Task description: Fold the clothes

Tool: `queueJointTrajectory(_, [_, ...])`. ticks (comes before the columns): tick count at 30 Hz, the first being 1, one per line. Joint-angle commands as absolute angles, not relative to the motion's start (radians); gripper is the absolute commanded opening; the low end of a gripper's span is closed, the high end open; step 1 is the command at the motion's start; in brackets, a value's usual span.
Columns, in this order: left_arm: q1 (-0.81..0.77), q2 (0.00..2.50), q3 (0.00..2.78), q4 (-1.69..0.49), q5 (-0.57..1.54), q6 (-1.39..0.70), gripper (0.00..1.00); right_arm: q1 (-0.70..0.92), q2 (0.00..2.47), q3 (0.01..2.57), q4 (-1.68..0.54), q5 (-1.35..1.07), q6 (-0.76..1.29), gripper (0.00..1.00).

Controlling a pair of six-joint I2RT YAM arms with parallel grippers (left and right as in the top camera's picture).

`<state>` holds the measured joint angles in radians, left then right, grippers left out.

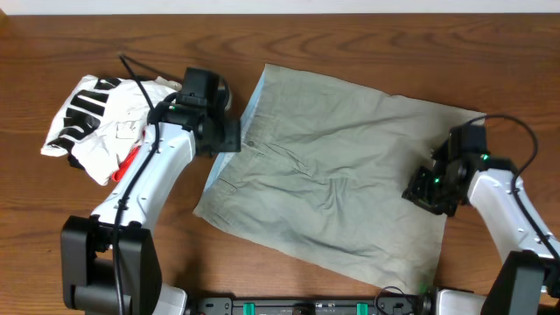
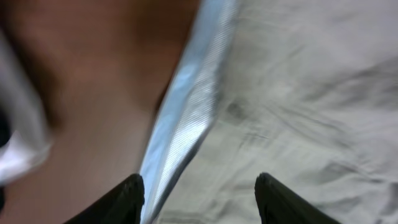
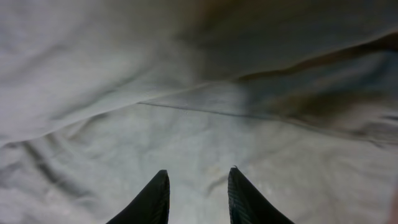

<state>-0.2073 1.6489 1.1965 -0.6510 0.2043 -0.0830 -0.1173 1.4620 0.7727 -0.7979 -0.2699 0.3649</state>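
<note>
Shorts (image 1: 341, 175) lie spread flat on the tabletop (image 1: 35, 201) between both arms, not yet folded.
The near edge runs slanted, with wrinkles mid-panel. Left fingers (image 2: 130, 199) are released and straddle the blue waistband lining (image 2: 186, 93), holding nothing. Right fingers (image 3: 155, 202) are half-narrowed over cloth at the opposite end; can't tell if they have fabric. Risk: a one-layer pinch, or only one side grabbing, would drag the fold crooked and bunch it. Farther out, the white striped bundle (image 1: 96, 114) sits beside the left arm, so a sweep could snag it.

Dark brown wood-grain table (image 1: 350, 35)
</note>
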Motion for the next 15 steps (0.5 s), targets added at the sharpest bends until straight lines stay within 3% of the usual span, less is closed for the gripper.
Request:
queueJointTrajectory(1, [-0.239, 1.670, 1.200, -0.578, 0.301, 0.072, 0.59, -0.110, 1.461, 0.739, -0.759, -0.345, 0.370, 0.30])
queueJointTrajectory(5, [-0.276, 1.732, 1.200, -0.446, 0.299, 0.146, 0.41, -0.110, 1.457, 0.739, -0.747, -0.417, 0.323, 0.31])
queueJointTrajectory(9, [-0.300, 1.842, 1.201, -0.328, 0.300, 0.150, 0.15, -0.110, 1.443, 0.741, -0.748, -0.463, 0.289, 0.33])
queueJointTrajectory(12, [-0.307, 1.908, 1.201, -0.286, 0.300, 0.150, 0.08, -0.110, 1.414, 0.745, -0.748, -0.488, 0.265, 0.34])
queueJointTrajectory(15, [-0.307, 1.960, 1.201, -0.253, 0.303, 0.154, 0.07, -0.110, 1.370, 0.759, -0.749, -0.506, 0.248, 0.37])
